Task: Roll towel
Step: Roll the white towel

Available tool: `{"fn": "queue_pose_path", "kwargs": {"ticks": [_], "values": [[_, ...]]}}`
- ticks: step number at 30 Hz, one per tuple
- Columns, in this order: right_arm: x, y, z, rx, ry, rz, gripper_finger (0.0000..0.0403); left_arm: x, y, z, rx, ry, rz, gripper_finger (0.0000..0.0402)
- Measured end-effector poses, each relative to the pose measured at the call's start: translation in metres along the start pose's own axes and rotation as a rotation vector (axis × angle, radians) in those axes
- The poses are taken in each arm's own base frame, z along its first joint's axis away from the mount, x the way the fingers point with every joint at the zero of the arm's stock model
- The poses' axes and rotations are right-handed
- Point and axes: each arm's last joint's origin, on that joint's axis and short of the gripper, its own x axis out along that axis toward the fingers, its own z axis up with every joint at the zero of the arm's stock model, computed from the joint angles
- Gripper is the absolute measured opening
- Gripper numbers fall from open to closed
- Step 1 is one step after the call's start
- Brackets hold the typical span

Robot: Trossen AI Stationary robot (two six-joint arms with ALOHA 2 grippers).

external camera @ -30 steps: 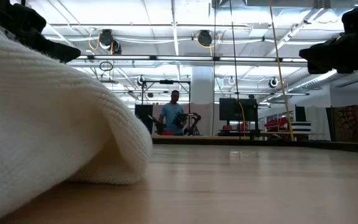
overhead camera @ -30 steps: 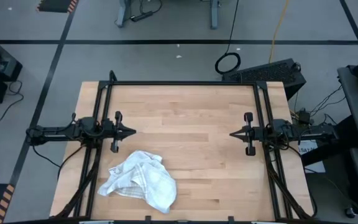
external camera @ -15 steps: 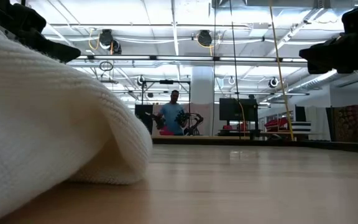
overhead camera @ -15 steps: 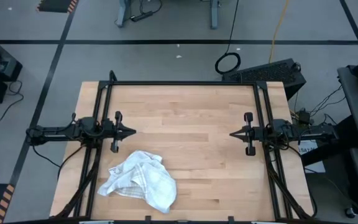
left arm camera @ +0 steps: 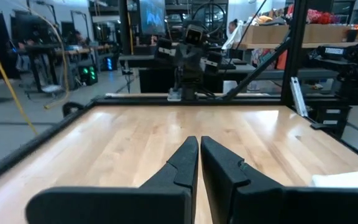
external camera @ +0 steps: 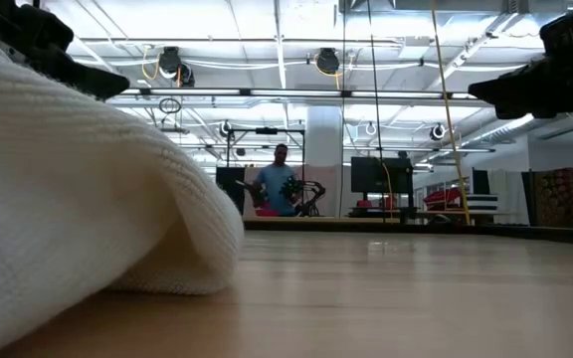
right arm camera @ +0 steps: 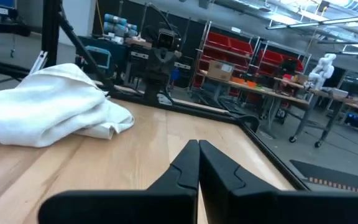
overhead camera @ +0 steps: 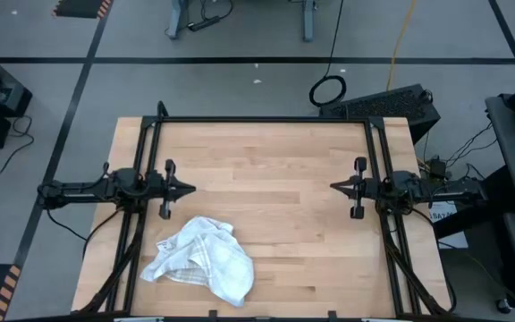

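From above, the crumpled white plaid cloth towel (overhead camera: 199, 260) lies near the light wooden table's (overhead camera: 266, 170) front-left corner; both end effectors, left (overhead camera: 189, 189) and right (overhead camera: 334, 187), pinched closed, empty; the low and left wrist views show people beyond.

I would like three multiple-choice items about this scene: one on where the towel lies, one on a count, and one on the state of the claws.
1. Where does the towel lie on the table?
A. at the near edge, on the left arm's side
B. in the middle
C. at the far edge, on the right arm's side

2. How many cloths are on the table?
A. none
B. one
C. three

3. How are the left claw and the right claw?
A. both shut, holding nothing
B. both wide open
C. both gripping the towel

Answers: 1 A, the high view shows the towel crumpled below the left claw. 2 B, only one cloth shows. 3 A, the fingers meet and stay clear of the towel.
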Motion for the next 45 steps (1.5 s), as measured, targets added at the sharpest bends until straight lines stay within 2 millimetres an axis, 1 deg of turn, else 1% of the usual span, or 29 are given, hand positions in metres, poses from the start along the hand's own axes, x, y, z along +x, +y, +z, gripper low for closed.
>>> {"fn": "queue_pose_path", "kwargs": {"ticks": [3, 6, 10, 12, 15, 19, 24, 27, 29, 31, 33, 36, 38, 41, 43, 45], "values": [[0.000, -0.002, 0.000, 0.036, 0.005, -0.057, 0.0000, 0.000, 0.000, 0.002, -0.021, -0.020, 0.004, 0.0028], [0.000, -0.002, 0.000, -0.005, 0.006, -0.058, 0.0000, -0.001, 0.001, 0.009, -0.069, -0.033, 0.028, 0.0026], [0.000, -0.002, 0.001, -0.063, 0.010, -0.075, 0.0000, -0.007, 0.002, 0.039, -0.073, -0.112, 0.036, 0.0010], [0.000, -0.003, 0.001, -0.064, 0.011, -0.081, 0.0000, -0.010, 0.002, 0.056, -0.073, -0.106, 0.038, 0.0005], [0.000, -0.002, 0.001, -0.067, 0.010, -0.080, 0.0000, -0.015, 0.004, 0.090, -0.065, -0.094, 0.070, 0.0004], [0.000, -0.002, 0.000, -0.064, 0.010, -0.079, 0.0000, -0.015, 0.007, 0.137, -0.046, 0.001, 0.105, 0.0002], [0.000, -0.002, 0.001, -0.063, 0.010, -0.078, 0.0000, -0.005, 0.008, 0.208, -0.048, 0.060, 0.083, 0.0002], [0.000, -0.002, 0.001, -0.063, 0.010, -0.078, 0.0000, 0.002, 0.010, 0.250, -0.048, 0.065, 0.079, 0.0002], [0.000, -0.002, 0.000, -0.064, 0.010, -0.078, 0.0000, 0.005, 0.011, 0.274, -0.039, 0.086, 0.078, 0.0011], [0.000, -0.002, 0.001, -0.063, 0.010, -0.078, 0.0000, 0.009, 0.011, 0.289, -0.023, 0.122, 0.076, 0.0026], [0.000, -0.002, 0.001, -0.052, 0.009, -0.077, 0.0000, 0.015, 0.011, 0.293, -0.020, 0.177, 0.074, 0.0044], [0.000, -0.002, 0.001, 0.015, 0.005, -0.078, 0.0000, 0.029, 0.012, 0.284, 0.002, 0.253, 0.069, 0.0067], [0.000, -0.002, 0.001, 0.142, -0.001, -0.076, 0.0000, 0.038, 0.011, 0.270, 0.002, 0.319, 0.060, 0.0076], [0.000, -0.002, 0.001, 0.431, -0.013, -0.075, 0.0000, 0.053, 0.011, 0.245, -0.001, 0.412, 0.043, 0.0080], [0.000, -0.004, 0.005, 0.478, -0.042, -0.075, 0.0000, 0.060, 0.009, 0.227, -0.026, 0.467, 0.031, 0.0081], [-0.002, -0.007, 0.019, 0.509, -0.084, -0.071, 0.0000, 0.066, 0.008, 0.212, -0.068, 0.496, 0.038, 0.0081]]}}
